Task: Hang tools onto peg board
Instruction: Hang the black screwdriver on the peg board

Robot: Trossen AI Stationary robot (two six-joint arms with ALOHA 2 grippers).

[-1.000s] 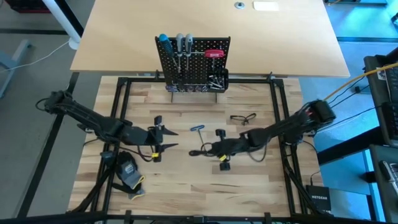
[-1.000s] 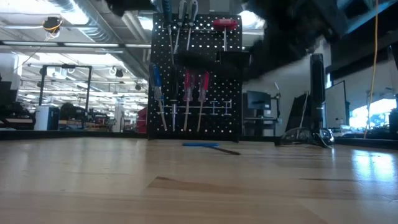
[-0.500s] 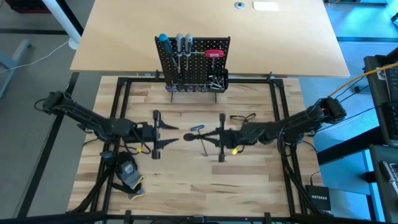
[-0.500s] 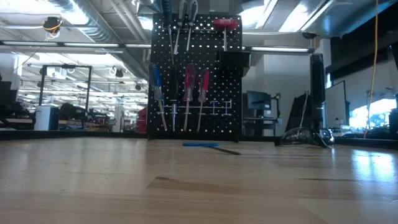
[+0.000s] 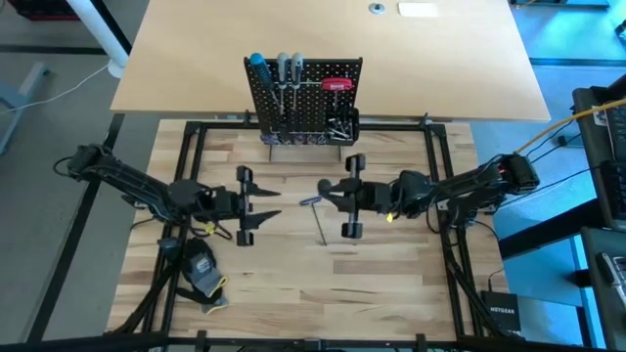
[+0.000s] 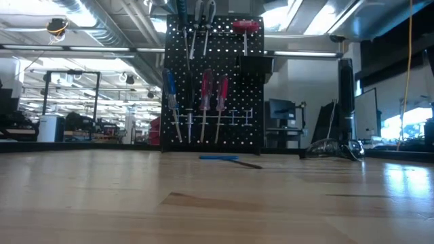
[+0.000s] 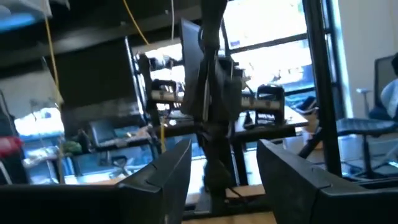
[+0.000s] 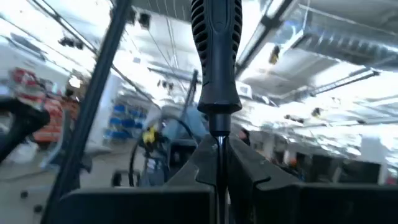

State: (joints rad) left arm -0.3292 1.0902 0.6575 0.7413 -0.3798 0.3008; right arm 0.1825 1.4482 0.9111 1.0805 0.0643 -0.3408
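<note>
The black peg board (image 5: 303, 98) stands upright at the table's far middle, also in the low view (image 6: 213, 88), with blue, grey and red tools on its hooks and a small bin (image 5: 342, 125). My right gripper (image 5: 330, 193) (image 8: 219, 152) is shut on a black-handled screwdriver (image 8: 216, 56), in the air in front of the board. A blue-handled T-shaped key (image 5: 313, 202) (image 6: 218, 157) lies flat on the table just left of it. My left gripper (image 5: 272, 203) (image 7: 224, 186) is open and empty, facing the right gripper across the key. My right gripper pinches the screwdriver's thin metal shaft (image 8: 219, 142), just below the handle, between its two fingers. The fingers come level from the table's right and lie across the shaft. The screwdriver stands upright with its black ribbed handle (image 8: 216, 56) above the fingers, lifted clear of the table.
Safety glasses (image 5: 381, 184) lie right of centre behind the right arm. A black-and-yellow glove (image 5: 202, 269) lies at the near left. A black frame (image 5: 440, 196) borders the wooden work area. The bare tan tabletop (image 5: 440, 59) lies behind the board.
My right gripper has gone toward the table's far edge with the screwdriver and has turned at the wrist; both arms have risen out of the low view. My left gripper has shifted a little toward the far edge. The T-shaped key has stayed in place.
</note>
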